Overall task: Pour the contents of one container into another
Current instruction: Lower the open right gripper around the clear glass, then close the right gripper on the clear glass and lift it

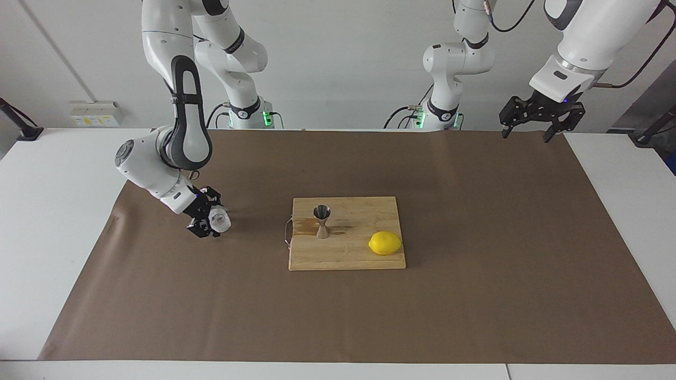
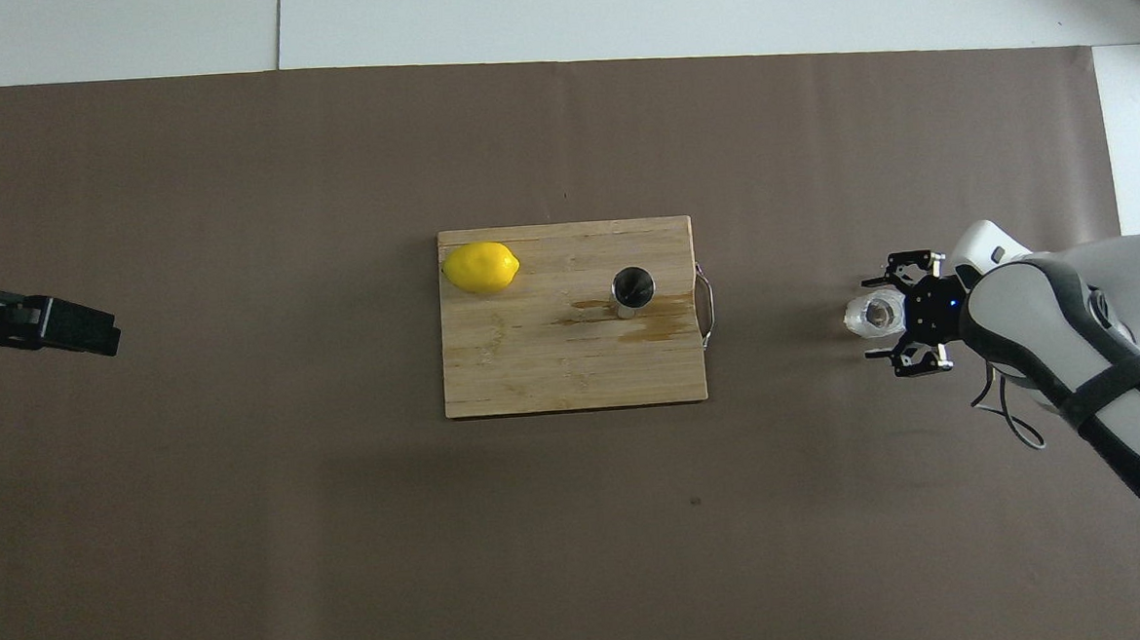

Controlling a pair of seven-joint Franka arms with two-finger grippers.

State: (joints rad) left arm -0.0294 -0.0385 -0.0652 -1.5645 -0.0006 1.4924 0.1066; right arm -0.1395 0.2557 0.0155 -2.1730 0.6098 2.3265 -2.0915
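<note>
the right gripper [image 1: 207, 222] sits low on the brown paper at the right arm's end of the table, its fingers to either side of the clear faceted cup [image 1: 218, 220]; whether they press the wall or stand just off it i cannot tell. the cup stands upright on the paper, well apart from the cutting board [image 1: 347, 253]. the left gripper [image 1: 541, 120] hangs high over the paper's edge at the left arm's end, jaws wide apart and holding nothing; that arm waits.

the steel jigger [image 1: 321, 221] stands upright on the board, near the handle end, with a wet stain beside its foot. a lemon [image 1: 385, 243] lies on the board's other end.

the facing view shows the jigger's hourglass waist and the height of each gripper; the overhead view shows only its dark round mouth [image 2: 633, 285] and the cup's open rim [image 2: 873, 314], with the left gripper [image 2: 53, 326] and a bit of its arm at the frame's edge.

brown paper [image 1: 475, 295] covers a white table [image 1: 47, 211]; a white wall with a socket box [image 1: 95, 113] rises past the arm bases.
</note>
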